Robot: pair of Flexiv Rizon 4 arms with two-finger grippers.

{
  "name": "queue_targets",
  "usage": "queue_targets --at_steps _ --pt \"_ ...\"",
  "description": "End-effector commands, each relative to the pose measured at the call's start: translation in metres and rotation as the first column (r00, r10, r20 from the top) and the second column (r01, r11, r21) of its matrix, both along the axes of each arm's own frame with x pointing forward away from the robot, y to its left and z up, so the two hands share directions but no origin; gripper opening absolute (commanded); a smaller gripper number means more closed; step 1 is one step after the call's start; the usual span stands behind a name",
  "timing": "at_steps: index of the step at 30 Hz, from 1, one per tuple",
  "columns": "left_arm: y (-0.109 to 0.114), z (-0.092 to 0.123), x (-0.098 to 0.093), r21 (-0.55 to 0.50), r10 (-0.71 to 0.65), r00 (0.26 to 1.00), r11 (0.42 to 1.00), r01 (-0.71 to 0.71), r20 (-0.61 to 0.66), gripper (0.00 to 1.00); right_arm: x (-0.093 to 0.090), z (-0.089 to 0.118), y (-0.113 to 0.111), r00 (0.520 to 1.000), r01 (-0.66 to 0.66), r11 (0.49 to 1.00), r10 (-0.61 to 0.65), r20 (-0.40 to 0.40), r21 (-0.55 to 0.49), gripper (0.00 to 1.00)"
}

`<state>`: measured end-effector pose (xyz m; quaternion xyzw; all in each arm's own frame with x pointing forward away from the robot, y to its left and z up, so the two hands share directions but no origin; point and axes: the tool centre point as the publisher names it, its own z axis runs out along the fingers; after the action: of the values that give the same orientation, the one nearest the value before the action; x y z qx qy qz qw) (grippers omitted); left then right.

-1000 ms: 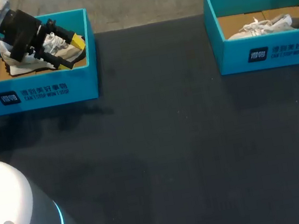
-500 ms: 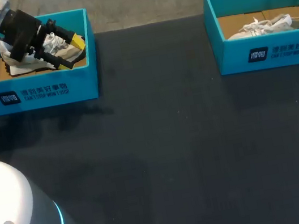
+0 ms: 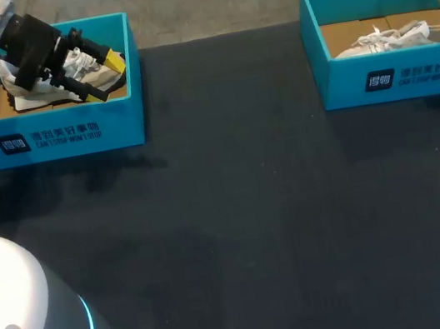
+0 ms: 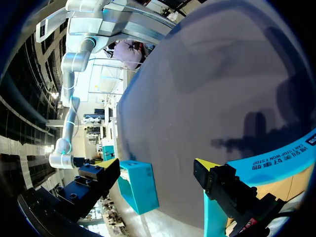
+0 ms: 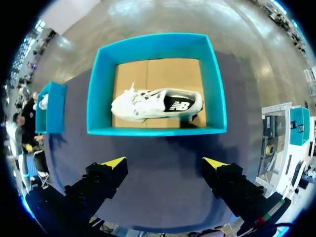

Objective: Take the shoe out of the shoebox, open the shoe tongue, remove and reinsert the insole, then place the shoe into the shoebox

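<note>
**Left station.** The left shoebox (image 3: 71, 134), turquoise with a brown card floor, stands at 10 o'clock on the dark surface (image 3: 245, 211). Inside it lies a grey-and-white shoe (image 3: 100, 81) with white laces and a dark sole edge. The left claw (image 4: 157, 162) is above this box, over the shoe. The wrist view shows its yellow-tipped fingers spread wide with nothing between them. Neither finger touches the shoe.

**Right station.** The right shoebox (image 5: 155, 131) is of the same turquoise and stands at 2 o'clock, well apart from the left one. A white shoe (image 5: 148, 103) lies inside it on the card floor, running lengthwise along the box. It is a low trainer with loose white laces, and one end carries a black panel with a white mark. It sits nearer the box's front wall than its back wall.

**Right claw.** The right claw (image 5: 164, 162) hangs high above the surface, short of the box's front wall. Its fingers are spread and carry nothing, and it is clear of both shoe and box.
</note>
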<state>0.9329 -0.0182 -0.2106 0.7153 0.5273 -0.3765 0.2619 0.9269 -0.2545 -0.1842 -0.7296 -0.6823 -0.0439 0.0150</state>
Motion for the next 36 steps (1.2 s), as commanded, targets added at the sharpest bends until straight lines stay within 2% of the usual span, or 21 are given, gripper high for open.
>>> queue_targets --at_steps 1,20,28,36 --pt "0.0 0.001 0.0 0.003 -0.001 1.0 1.0 0.001 0.001 1.0 -0.018 0.005 0.003 0.997 -0.019 1.0 0.018 0.078 0.018 1.0" --pt "0.0 0.001 0.0 0.003 -0.001 1.0 1.0 0.001 0.001 1.0 -0.018 0.005 0.003 0.997 -0.019 1.0 0.018 0.078 0.018 1.0" --pt "0.034 0.001 0.015 0.08 -0.055 0.997 0.995 0.051 0.046 1.0 -0.018 0.005 0.003 0.997 -0.019 1.0 0.018 0.078 0.018 1.0" --pt "0.075 0.006 0.041 0.197 -0.051 0.993 0.98 0.029 0.108 1.0 -0.018 0.005 0.003 0.997 -0.019 1.0 0.018 0.078 0.018 1.0"
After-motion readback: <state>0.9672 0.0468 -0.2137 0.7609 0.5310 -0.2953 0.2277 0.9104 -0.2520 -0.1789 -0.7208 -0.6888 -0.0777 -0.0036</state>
